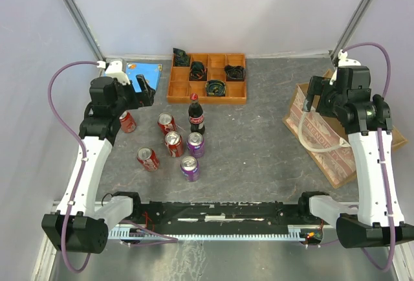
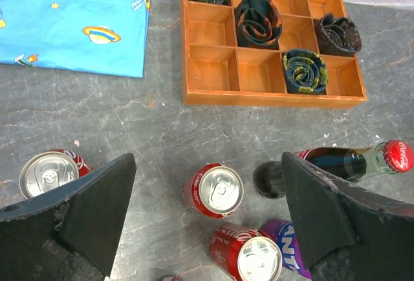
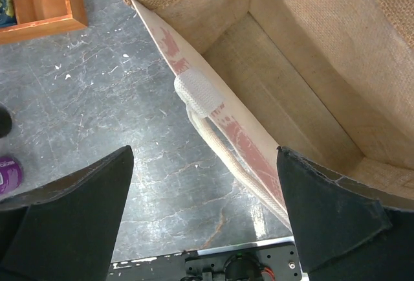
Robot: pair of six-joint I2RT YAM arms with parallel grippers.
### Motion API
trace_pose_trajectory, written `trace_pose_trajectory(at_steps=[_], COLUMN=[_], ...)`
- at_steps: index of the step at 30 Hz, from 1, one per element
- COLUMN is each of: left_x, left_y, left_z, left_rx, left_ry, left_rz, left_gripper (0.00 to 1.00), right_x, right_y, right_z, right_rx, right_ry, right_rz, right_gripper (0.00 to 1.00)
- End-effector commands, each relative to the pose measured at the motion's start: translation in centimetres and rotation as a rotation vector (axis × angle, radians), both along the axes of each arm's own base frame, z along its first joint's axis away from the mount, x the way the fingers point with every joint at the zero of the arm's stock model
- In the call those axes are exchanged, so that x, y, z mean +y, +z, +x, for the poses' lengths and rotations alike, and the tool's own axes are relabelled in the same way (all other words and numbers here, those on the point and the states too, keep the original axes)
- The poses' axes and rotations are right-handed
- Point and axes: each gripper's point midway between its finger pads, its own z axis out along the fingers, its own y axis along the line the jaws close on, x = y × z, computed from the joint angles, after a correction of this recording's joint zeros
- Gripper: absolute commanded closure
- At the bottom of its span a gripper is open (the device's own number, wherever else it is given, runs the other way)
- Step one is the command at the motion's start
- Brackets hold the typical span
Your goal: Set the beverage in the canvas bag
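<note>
Left gripper (image 2: 208, 164) and right gripper (image 3: 204, 155) both spread wide and empty over a grey marbled table (image 1: 259, 138), pale walls (image 1: 226, 9) around
Bag (image 3: 291, 87) lies mouth-open below the right gripper; bottle (image 2: 336, 163) and cans (image 2: 220, 190) stand under the left gripper, tray (image 2: 272, 96) and blue cloth (image 2: 71, 28) beyond its fingertips

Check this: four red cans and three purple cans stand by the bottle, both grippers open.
Wrong count: only two purple cans stand by the bottle, per the top view. Four red cans, left gripper and right gripper open: correct.
</note>
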Motion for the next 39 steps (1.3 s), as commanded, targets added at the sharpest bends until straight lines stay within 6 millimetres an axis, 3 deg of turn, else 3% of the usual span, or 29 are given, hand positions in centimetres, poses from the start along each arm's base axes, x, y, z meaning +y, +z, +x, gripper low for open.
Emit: trace_pose_trajectory(at_steps=[1,7,11,15,22,28,34,39], left_x=[0.1,0.1,0.0,-0.3,-0.7,-0.6,-0.8,-1.1], left_y=[0.6,0.9,0.9,0.9,0.8,0.3,-0.4,-0.8], left_z=[-0.1,-0.1,-0.3,-0.3,0.0,-0.1,-0.2,-0.2], left_rx=[-0.033,-0.044,-0.049,-0.052,-0.057,-0.051,-0.038,-0.031], left_ry=[-0.022,-0.026,-0.037,-0.054,-0.078,-0.082,-0.091,-0.102], left_rz=[0.031,0.042,0.046,0.041,0.035,0.049,0.043,0.034], left_gripper=[0.01,0.01,0.01,0.01,0.01,0.01,0.01,0.01], right_x=[-0.8,-2.0,-3.5,-4.1,-3.5,-2.8,-1.9,-2.7], right_y=[0.8,3.6,4.1,3.6,0.7,-0.9,-2.7,-5.4], right_z=[0.7,0.8,1.5,3.3,5.3,3.9,0.7,-1.9], right_rx=[-0.025,-0.023,0.033,0.096,0.181,0.227,0.263,0.349], right_ry=[-0.003,0.037,0.026,0.071,0.144,0.186,0.215,0.207], right_rz=[-0.055,-0.168,-0.26,-0.335,-0.339,-0.306,-0.251,-0.279], right_gripper=[0.01,0.01,0.01,0.01,0.06,0.1,0.13,0.14])
